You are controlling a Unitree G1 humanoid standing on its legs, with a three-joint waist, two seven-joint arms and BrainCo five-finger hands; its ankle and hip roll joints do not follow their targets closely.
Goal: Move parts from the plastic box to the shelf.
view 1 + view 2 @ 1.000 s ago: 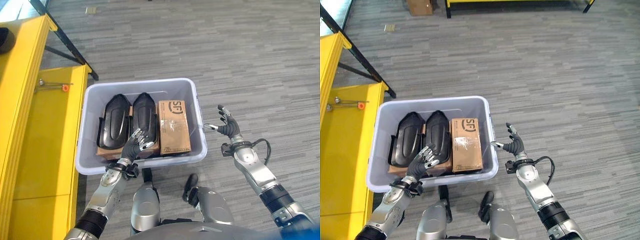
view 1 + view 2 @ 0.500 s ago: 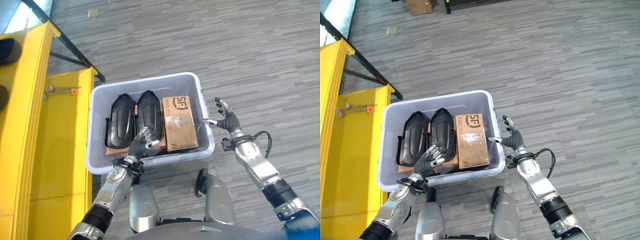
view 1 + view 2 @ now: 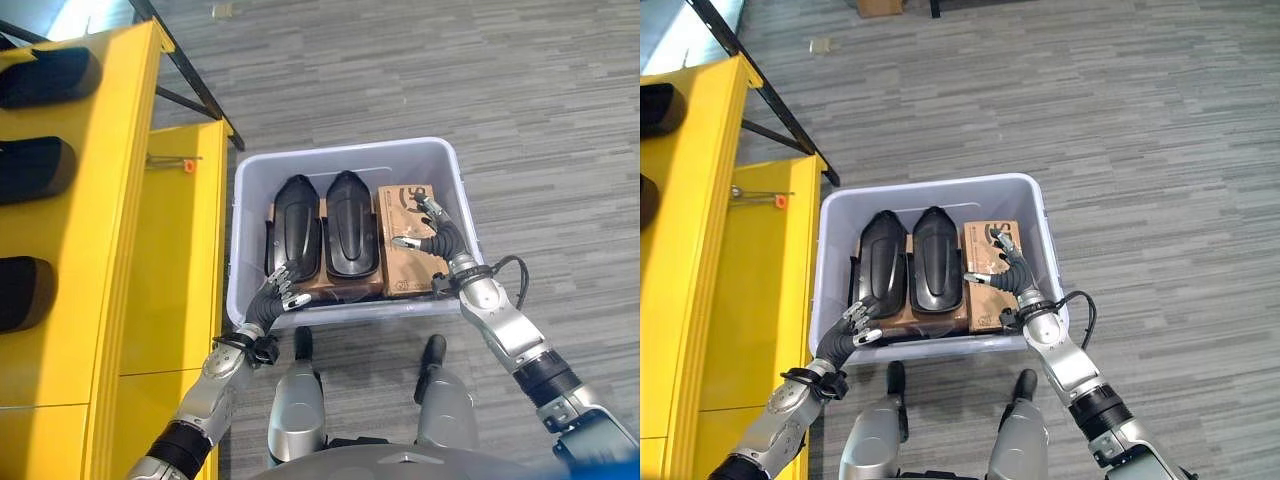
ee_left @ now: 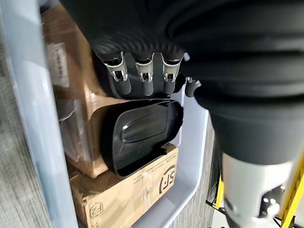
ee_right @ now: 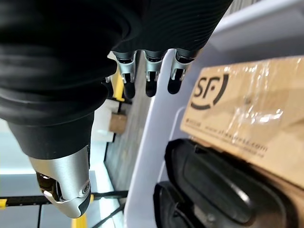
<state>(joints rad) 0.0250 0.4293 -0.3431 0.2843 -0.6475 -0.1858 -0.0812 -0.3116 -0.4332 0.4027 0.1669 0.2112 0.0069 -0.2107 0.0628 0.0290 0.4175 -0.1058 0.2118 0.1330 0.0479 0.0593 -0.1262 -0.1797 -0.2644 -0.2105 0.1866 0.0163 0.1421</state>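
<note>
At the left edge of the head views stands a yellow shelf, with three black parts lying on its upper level at the far left of the frame. A small orange-tipped pin sits on the shelf's lower ledge, near the box corner.

In the middle of the frame the pale grey plastic box rests on the floor. Inside it, two black moulded parts lie side by side, long and shoe-shaped, glossy, with raised rims; they rest on flat brown cardboard. To their right, a taped brown cardboard carton fills the right side of the box.

The left hand reaches over the near rim at the box's lower left, its fingers relaxed and loosely spread just before the near end of the left black part, holding nothing. The left wrist view shows its fingers straight above a black part.

The right hand hovers over the carton at the box's right side, fingers spread and released, grasping nothing.

The floor is grey striped carpet; a black shelf brace slants across the upper left.
</note>
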